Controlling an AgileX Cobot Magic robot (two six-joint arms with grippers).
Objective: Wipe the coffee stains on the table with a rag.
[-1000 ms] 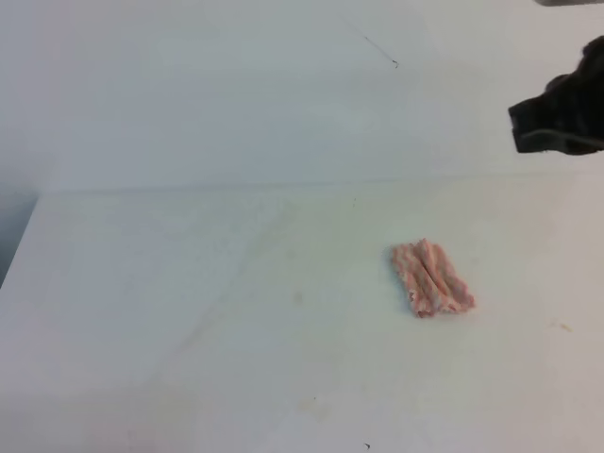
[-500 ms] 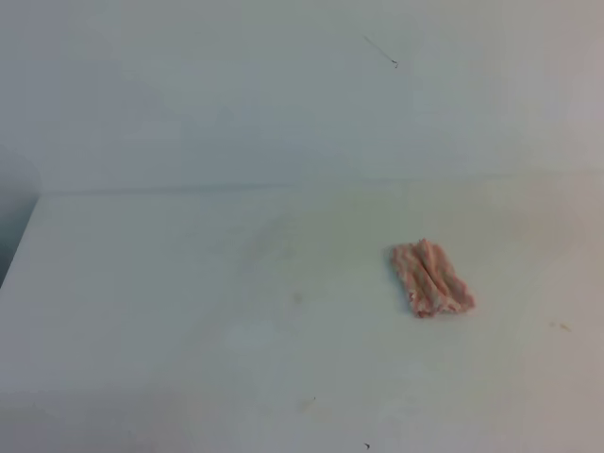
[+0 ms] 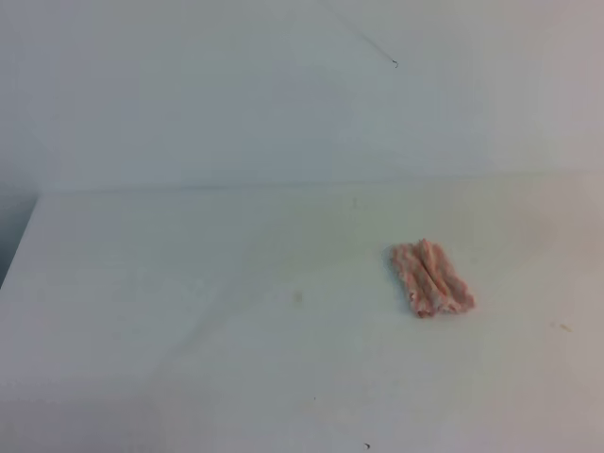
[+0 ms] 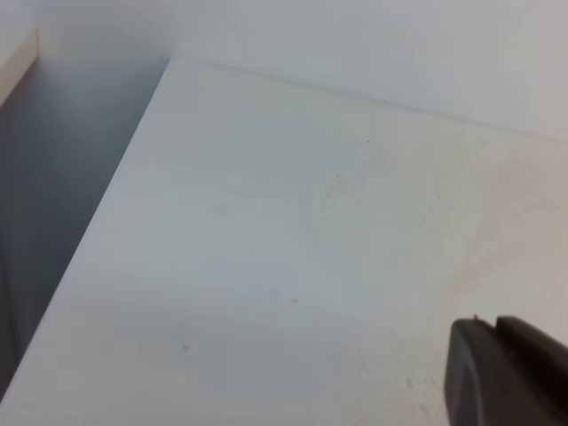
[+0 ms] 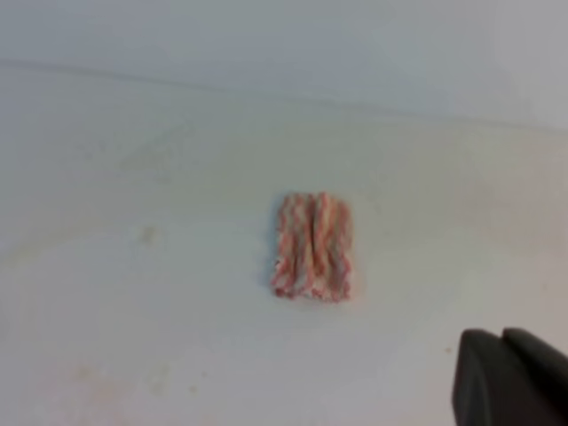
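Pink-checked rag (image 3: 432, 277) flat on white table (image 3: 189, 330), right tool (image 5: 510, 377) closed, apart

Even diffuse light; washed-out white table (image 3: 189, 311); soft shadows; right wrist view blurred, rag (image 5: 311, 246) out of focus

High view and nearer right wrist view share the rag (image 3: 432, 277); left wrist view faces the table (image 4: 266, 248) edge.

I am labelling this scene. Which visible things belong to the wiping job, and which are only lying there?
Job: rag, lying free; white table; faint tan speck; right gripper, shut.
Not job: small dark specks near the front edge; wall mark.
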